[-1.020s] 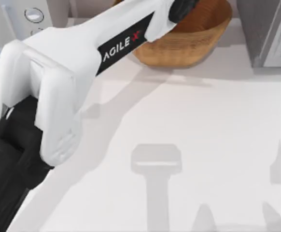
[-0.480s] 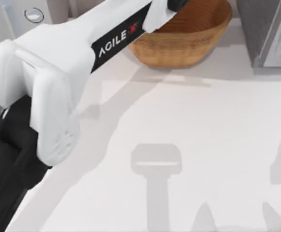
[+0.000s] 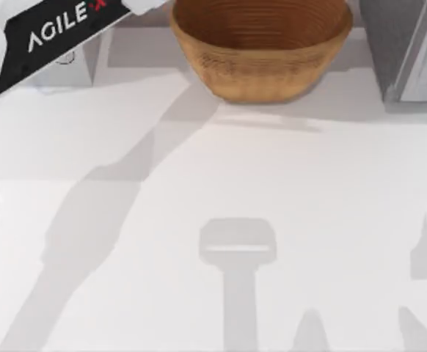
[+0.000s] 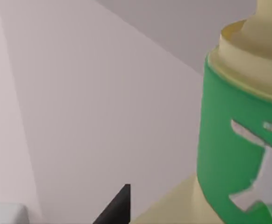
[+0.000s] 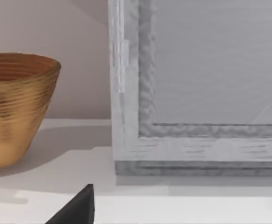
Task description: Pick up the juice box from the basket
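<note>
The basket [image 3: 261,51] is a round tan woven bowl at the back middle of the table, and its ribbed side [image 5: 14,107] also appears in the right wrist view. The part of its dark brown inside that I can see holds nothing. The juice box is in the left wrist view. My left arm [image 3: 59,29] crosses the far left corner, left of the basket and apart from it. One dark fingertip [image 4: 119,207] of the left gripper pokes in over a pale surface. One dark fingertip [image 5: 80,207] of the right gripper hangs low over the table, right of the basket.
The pale yellow juice box with a green band and white marks [image 4: 239,140] stands very close to the left wrist camera. A grey-white framed cabinet [image 3: 411,51] stands right of the basket. A large grey-white appliance with round knobs sits at the back left.
The left arm has swung away from the basket to the left and back, leaving most of the top view. The basket's rim and inside are now uncovered.
</note>
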